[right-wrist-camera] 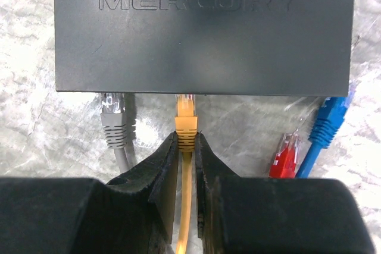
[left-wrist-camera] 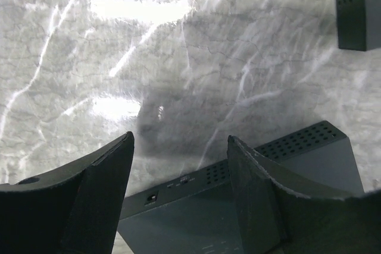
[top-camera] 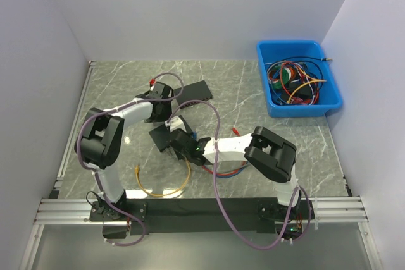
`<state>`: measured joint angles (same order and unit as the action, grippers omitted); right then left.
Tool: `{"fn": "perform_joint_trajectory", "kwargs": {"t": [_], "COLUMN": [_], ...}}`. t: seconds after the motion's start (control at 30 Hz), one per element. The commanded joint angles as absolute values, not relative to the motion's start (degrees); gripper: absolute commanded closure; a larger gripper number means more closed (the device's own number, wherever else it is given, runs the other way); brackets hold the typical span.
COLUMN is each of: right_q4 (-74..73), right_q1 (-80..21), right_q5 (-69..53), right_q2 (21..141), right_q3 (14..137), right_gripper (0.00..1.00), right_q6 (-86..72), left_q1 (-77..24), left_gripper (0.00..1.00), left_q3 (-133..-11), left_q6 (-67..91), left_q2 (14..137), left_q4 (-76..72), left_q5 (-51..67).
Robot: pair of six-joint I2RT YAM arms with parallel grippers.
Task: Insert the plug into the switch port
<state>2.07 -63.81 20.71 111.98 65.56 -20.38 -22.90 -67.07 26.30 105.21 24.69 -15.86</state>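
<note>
The right jaws are drawn narrow and pinch the yellow plug (right-wrist-camera: 186, 124) by its boot, with the yellow cable (right-wrist-camera: 185, 206) running back between the fingers (right-wrist-camera: 164, 176). The plug's tip meets the front edge of the black switch (right-wrist-camera: 202, 28), which lies flat on the marble tabletop (right-wrist-camera: 36, 117). How deep it sits in the port I cannot tell. A grey plug (right-wrist-camera: 114, 124) is at the same edge, just left of it. A red plug (right-wrist-camera: 287, 154) and a blue plug (right-wrist-camera: 328, 122) lie to the right, near the switch's corner.

The left jaws are part shut at the edge of a black box. It is most likely the same switch, seen from the back, and a second black box (left-wrist-camera: 309, 159) lies further off. A blue bin (top-camera: 302, 110) of tangled wires sits at the far right corner of the tabletop.
</note>
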Motion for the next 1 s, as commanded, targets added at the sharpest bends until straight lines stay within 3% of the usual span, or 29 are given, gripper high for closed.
{"fn": "perform_joint_trajectory", "kwargs": {"t": [0.0, 0.2, 0.57, 0.97], "right_q4": [13.5, 14.9, 7.0, 13.9], "right_q1": [-59.8, -59.7, -57.0, -55.1], "right_q5": [27.0, 30.8, 37.9, 31.4], "right_q2": [109.6, 108.0, 113.5, 117.1], "right_q3": [68.3, 69.5, 86.2, 83.2], "right_gripper": [1.0, 1.0, 1.0, 1.0], "right_q6": [-22.1, -22.6, -24.2, -26.5], "left_q1": [-27.0, -26.9, -26.9, -27.1], "left_gripper": [0.29, 0.3, 0.31, 0.31], "left_q3": [-60.9, -56.2, -50.1, -49.8], "left_q6": [27.3, 28.7, 29.2, 28.7], "left_q2": [103.8, 101.1, 95.8, 95.7], "left_q4": [38.0, 35.9, 33.9, 33.1], "left_q5": [1.6, 5.8, 8.0, 9.2]}}
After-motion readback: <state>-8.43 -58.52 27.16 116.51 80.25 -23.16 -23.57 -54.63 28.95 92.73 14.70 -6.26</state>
